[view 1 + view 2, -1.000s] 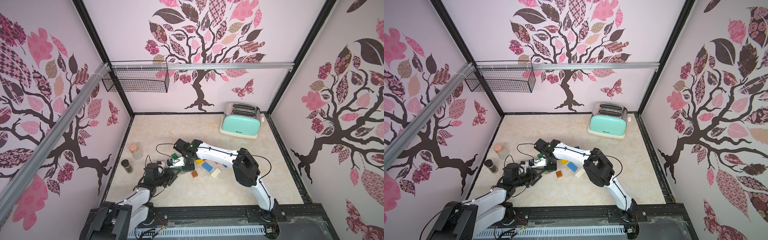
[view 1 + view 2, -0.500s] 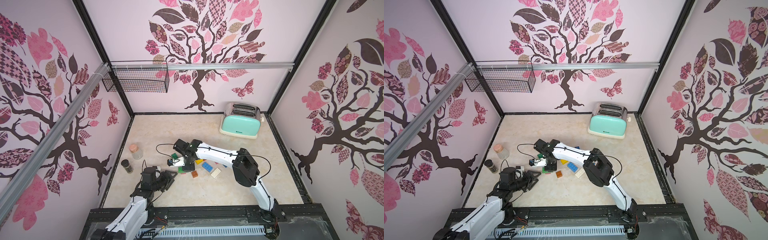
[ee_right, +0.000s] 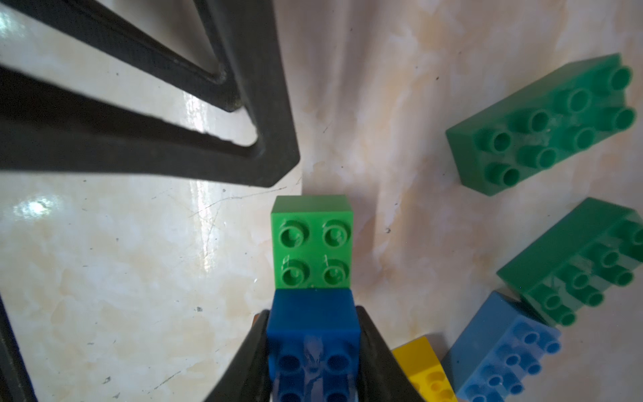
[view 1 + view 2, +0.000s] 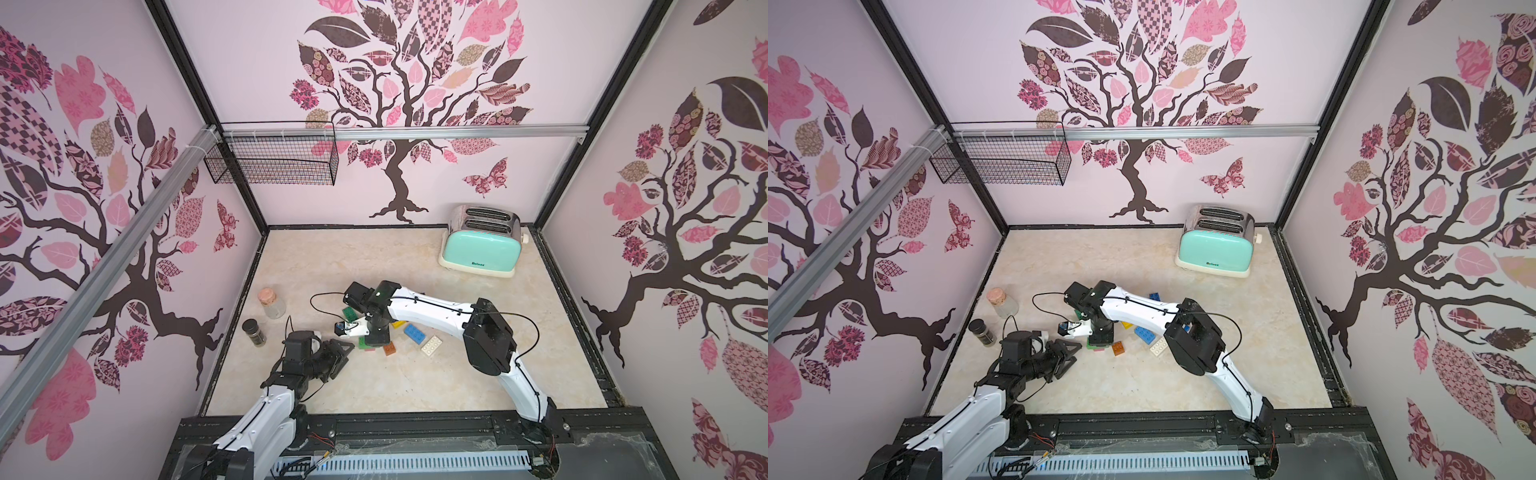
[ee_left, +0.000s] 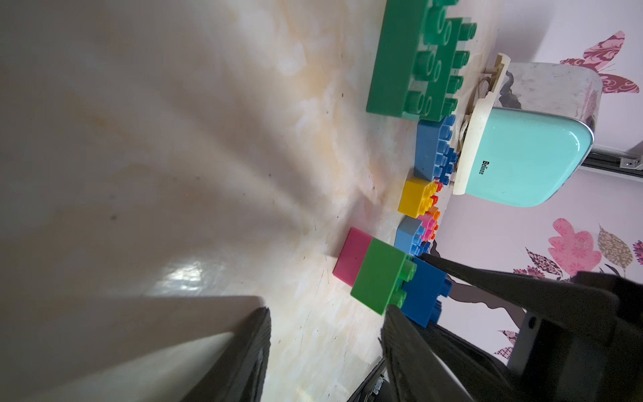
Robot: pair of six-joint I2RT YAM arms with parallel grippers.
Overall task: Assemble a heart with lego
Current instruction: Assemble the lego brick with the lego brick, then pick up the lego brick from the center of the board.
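Right arm (image 4: pixel 432 309) stretched out, wrist bent down, the right end effector (image 3: pixel 312 313) clasps the blue brick (image 3: pixel 313 334); the left end effector (image 5: pixel 327 309) hovers nearby, fingers apart, empty.

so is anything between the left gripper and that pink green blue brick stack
Nothing visible does. The left gripper, jaws open and empty, sits just short of the brick stack, with only bare tabletop between them in the right wrist view. The right gripper clamps the blue brick on top, clear of that gap.
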